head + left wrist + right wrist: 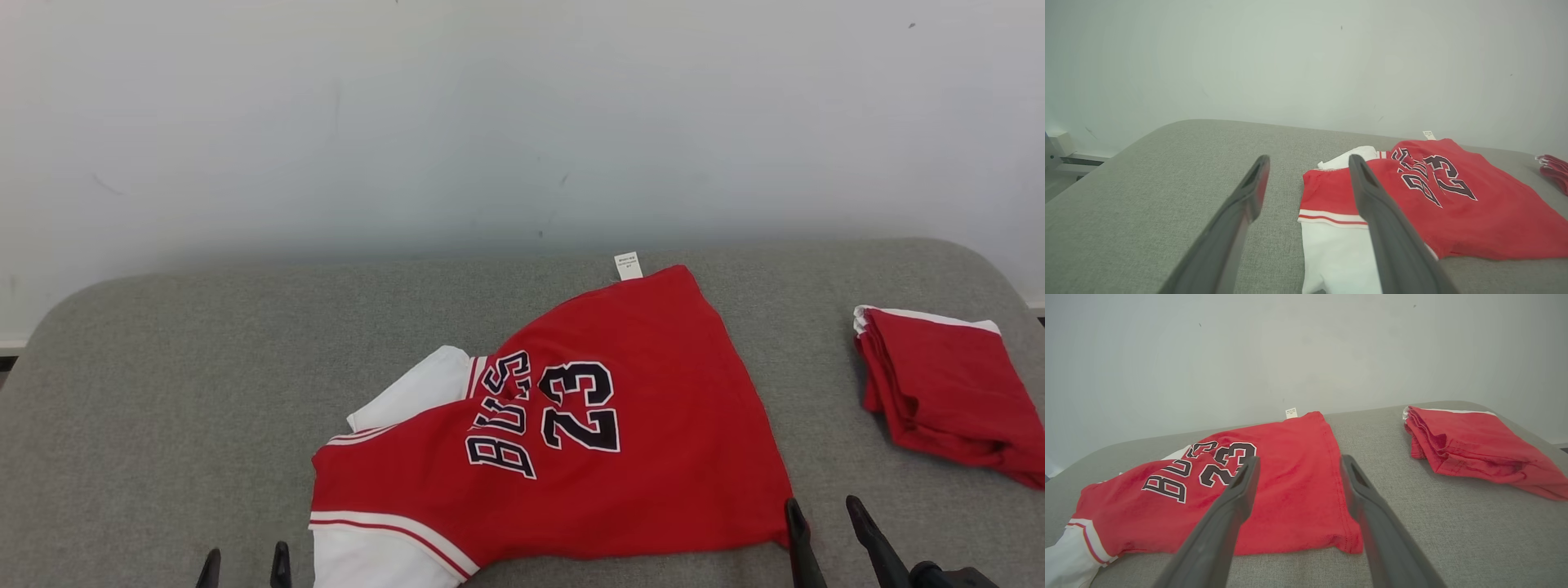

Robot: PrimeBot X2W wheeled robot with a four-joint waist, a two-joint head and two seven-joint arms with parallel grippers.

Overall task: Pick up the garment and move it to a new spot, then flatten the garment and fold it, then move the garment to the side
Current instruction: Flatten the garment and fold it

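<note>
A red jersey (620, 457) with white sleeves and the number 23 lies crumpled and partly folded over on the grey table (163, 392). It also spreads across the right wrist view (1290, 490) and the left wrist view (1453, 204). My left gripper (245, 565) stands open at the lower left, just left of the jersey's white sleeve (1331, 253), holding nothing. My right gripper (826, 514) is open at the jersey's lower right corner, its fingers (1241, 490) over the hem, with nothing gripped.
A second red garment (939, 392), folded, lies at the table's right edge, seen again in the right wrist view (1474, 445). A pale wall (490, 122) rises behind the table. Bare grey surface stretches to the left.
</note>
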